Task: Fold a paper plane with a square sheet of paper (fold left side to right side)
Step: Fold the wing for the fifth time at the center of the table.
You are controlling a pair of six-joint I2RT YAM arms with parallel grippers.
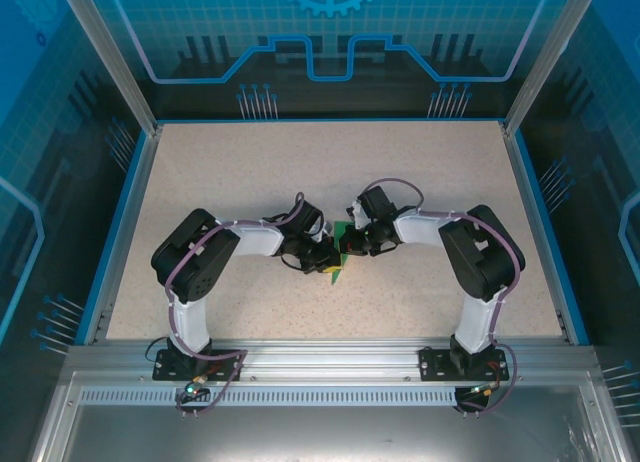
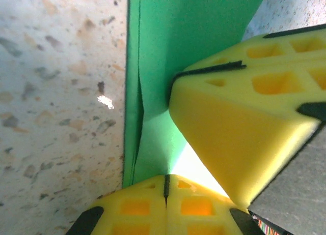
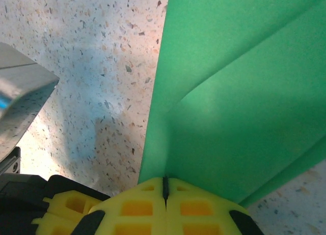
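Observation:
The square sheet of paper (image 1: 341, 248) is bright green, creased into overlapping layers, and lies at the table's middle between both grippers. In the left wrist view the paper (image 2: 173, 36) runs up from my left gripper (image 2: 166, 178), whose jaws are shut with their tips at its near edge. The right gripper's yellow fingers (image 2: 229, 123) rest on the paper just beside it. In the right wrist view a crease of the paper (image 3: 229, 92) runs straight into the closed seam of my right gripper (image 3: 165, 180), and the sheet's right edge lifts off the table. From above, left gripper (image 1: 328, 260) and right gripper (image 1: 350, 244) almost touch.
The speckled beige table (image 1: 250, 182) has a raised blue rim (image 1: 120, 222) with glass walls behind. The arm bases are bolted to the aluminium rail (image 1: 320, 357) at the near edge. A yellow finger of the left gripper (image 3: 61, 209) sits close to the right gripper's left.

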